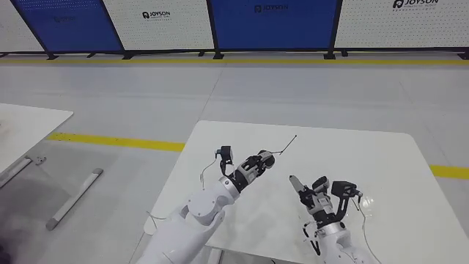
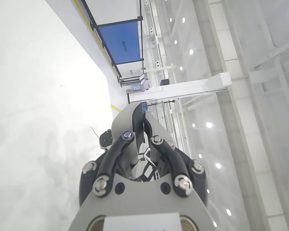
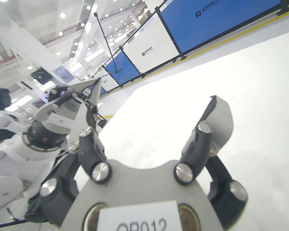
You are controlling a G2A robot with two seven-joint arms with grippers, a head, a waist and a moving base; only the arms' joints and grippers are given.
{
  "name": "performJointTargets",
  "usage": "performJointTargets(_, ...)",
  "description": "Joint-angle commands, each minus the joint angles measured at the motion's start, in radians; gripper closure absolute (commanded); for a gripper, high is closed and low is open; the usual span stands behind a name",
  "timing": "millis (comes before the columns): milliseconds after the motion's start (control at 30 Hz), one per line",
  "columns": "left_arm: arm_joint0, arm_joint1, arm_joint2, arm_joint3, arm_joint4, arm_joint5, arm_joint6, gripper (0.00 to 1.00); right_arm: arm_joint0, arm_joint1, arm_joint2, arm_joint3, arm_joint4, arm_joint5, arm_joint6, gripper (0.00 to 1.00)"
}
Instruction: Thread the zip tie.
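Note:
A thin black zip tie [image 1: 284,147] sticks out from my left gripper [image 1: 265,159], which is shut on one end of it above the middle of the white table [image 1: 366,154]. The free end points toward the table's far edge. In the right wrist view the zip tie [image 3: 105,41] rises from the left gripper [image 3: 96,81] with a bend low on the strap and its small head on top. In the left wrist view the left gripper [image 2: 141,108] has its fingers pressed together. My right gripper [image 1: 308,185] is open and empty, near the front edge, just right of the left one.
The tabletop around both grippers is bare white. A second white table [image 1: 29,125] stands off to the left across the floor. Blue and white barrier panels [image 1: 271,7] line the back behind a yellow floor line.

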Motion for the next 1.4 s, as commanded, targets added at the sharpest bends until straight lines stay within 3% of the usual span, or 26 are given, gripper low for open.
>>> performJointTargets(0, 0.008, 0.001, -0.007, -0.012, -0.015, 0.001, -0.001, 1.00, 0.000, 0.000, 0.000, 0.001, 0.003, -0.001, 0.000, 0.00)
performJointTargets(233, 0.008, 0.001, -0.006, -0.012, -0.014, 0.002, -0.001, 1.00, 0.000, 0.000, -0.001, 0.003, 0.002, 0.000, 0.003, 0.00)
performJointTargets(300, 0.011, 0.002, 0.004, -0.018, 0.023, 0.006, -0.016, 1.00, 0.013, 0.002, -0.008, 0.022, -0.030, 0.009, 0.062, 0.00)
performJointTargets(433, 0.021, 0.007, 0.012, -0.031, 0.070, 0.016, -0.053, 1.00, 0.023, 0.006, -0.010, 0.031, -0.109, 0.028, 0.050, 0.00)
performJointTargets(733, 0.024, 0.006, 0.021, -0.033, 0.077, 0.024, -0.055, 1.00, 0.024, 0.006, -0.007, 0.034, -0.105, 0.039, 0.049, 0.00)
performJointTargets(767, 0.023, 0.006, 0.026, -0.034, 0.075, 0.030, -0.067, 1.00, 0.027, 0.006, -0.007, 0.038, -0.100, 0.038, 0.052, 0.15)
performJointTargets(800, 0.023, 0.006, 0.028, -0.035, 0.074, 0.032, -0.072, 1.00, 0.030, 0.006, -0.006, 0.040, -0.098, 0.038, 0.054, 0.52)
performJointTargets(833, 0.023, 0.006, 0.030, -0.036, 0.079, 0.032, -0.074, 1.00, 0.032, 0.006, -0.007, 0.042, -0.095, 0.037, 0.055, 0.56)
performJointTargets(933, 0.021, 0.005, 0.036, -0.036, 0.093, 0.030, -0.068, 1.00, 0.041, 0.005, -0.012, 0.049, -0.091, 0.033, 0.063, 0.62)
performJointTargets(1033, 0.018, 0.005, 0.046, -0.034, 0.092, 0.031, -0.093, 1.00, 0.048, 0.005, -0.018, 0.053, -0.085, 0.022, 0.079, 0.61)
performJointTargets(1100, 0.017, 0.006, 0.047, -0.031, 0.096, 0.027, -0.106, 1.00, 0.052, 0.005, -0.020, 0.054, -0.082, 0.023, 0.081, 0.71)
performJointTargets(1367, 0.011, 0.005, 0.059, -0.021, 0.111, 0.024, -0.106, 1.00, 0.063, 0.005, -0.033, 0.056, -0.078, 0.003, 0.097, 0.68)
